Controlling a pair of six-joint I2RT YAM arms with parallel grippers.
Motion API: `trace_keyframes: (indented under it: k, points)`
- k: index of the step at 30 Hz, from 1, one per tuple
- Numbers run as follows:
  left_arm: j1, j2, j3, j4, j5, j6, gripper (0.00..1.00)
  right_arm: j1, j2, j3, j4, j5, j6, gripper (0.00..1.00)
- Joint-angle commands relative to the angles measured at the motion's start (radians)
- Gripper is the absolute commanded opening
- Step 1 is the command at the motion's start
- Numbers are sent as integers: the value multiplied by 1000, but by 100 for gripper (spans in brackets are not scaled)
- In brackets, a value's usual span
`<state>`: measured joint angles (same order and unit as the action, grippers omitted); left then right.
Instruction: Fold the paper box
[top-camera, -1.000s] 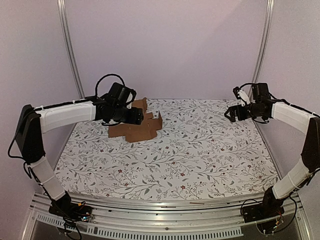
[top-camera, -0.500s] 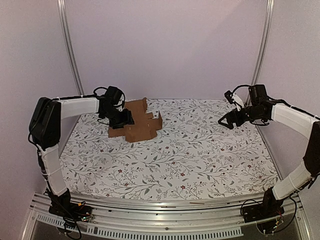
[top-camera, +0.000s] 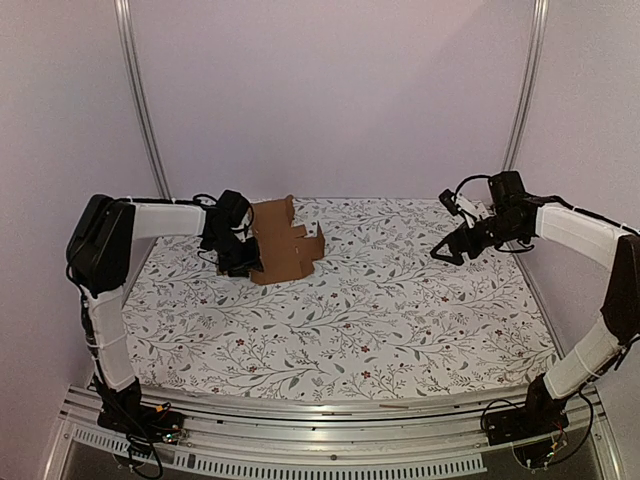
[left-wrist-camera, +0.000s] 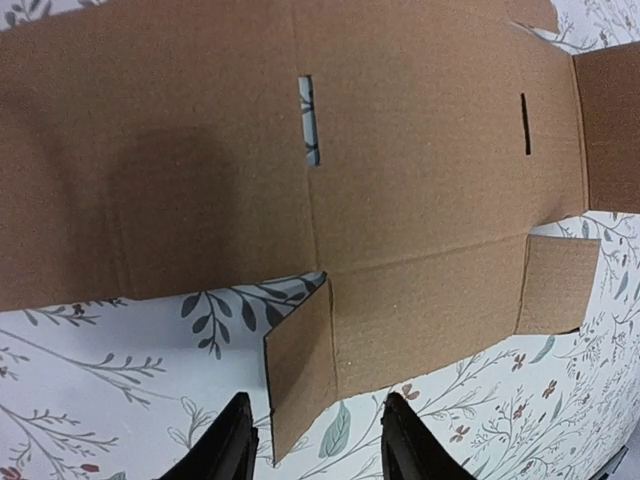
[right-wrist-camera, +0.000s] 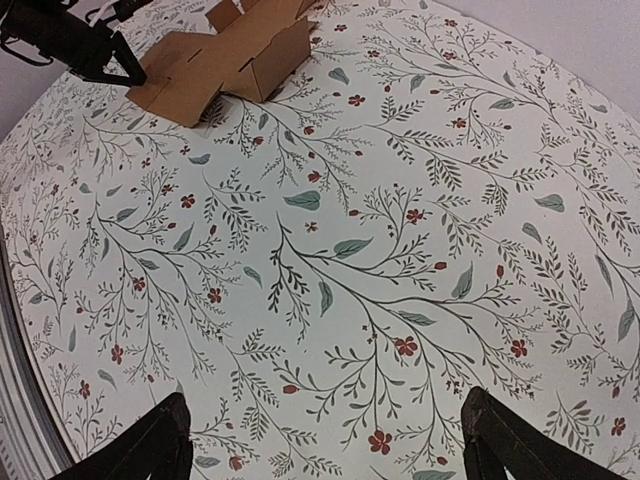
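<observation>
Two arms: both are reaching over the table (top-camera: 380, 330), the left one toward its far left corner, the right one along its right side.
Table: it is carrying a white cover printed with grey leaves and small red flowers.
Paper box, place: the paper box (top-camera: 285, 240) is lying at the far left of the table, plain brown and mostly unfolded.
Paper box, from the right wrist: the paper box (right-wrist-camera: 225, 60) is showing at the top left of that view, and one panel on its right side is looking raised off the table.
Paper box, from the left wrist: the paper box (left-wrist-camera: 400, 200) is filling the upper part of the view as a flat creased sheet.
Slits: two narrow slits (left-wrist-camera: 310, 120) are cutting through the sheet, one near the middle and one further right.
Flaps: a narrow flap (left-wrist-camera: 300, 370) is sticking out toward the camera, and a square flap (left-wrist-camera: 555, 285) is lying further right.
Left tool: the left tool (top-camera: 243, 265) is sitting low at the box's left edge. Its fingers (left-wrist-camera: 235, 440) are standing apart with the narrow flap lying between them and a gap showing on each side, so it is pinching nothing.
Right tool: the right tool (top-camera: 442, 252) is hovering over the right side of the table, well apart from the box. Its fingers (right-wrist-camera: 150, 440) are spread wide, with the patterned table showing between them.
</observation>
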<state>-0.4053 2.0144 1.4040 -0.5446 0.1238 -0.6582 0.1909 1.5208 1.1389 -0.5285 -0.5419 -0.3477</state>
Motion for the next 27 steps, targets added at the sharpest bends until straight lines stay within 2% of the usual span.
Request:
trace_keyframes:
  k: [1,5,8,9,16,27]
  points:
    - [-16,-12,-26,-6,4,-6,37,11,35,39,-48,-33,-23,92]
    - [-21,-3,-27,9,21,-9,19,13,38,42,-57,-40,-25,92]
    - [-32,-6,-28,16,39,2,2,14,36,44,-61,-42,-25,92]
    - [-39,-10,-30,15,48,6,0,15,36,45,-63,-45,-25,91]
    - [-186,-145,-131,35,20,15,0,15,32,48,-69,-64,-20,91]
    - [-481,-327,-411,109,-35,-114,0,57,60,67,-92,-59,-28,90]
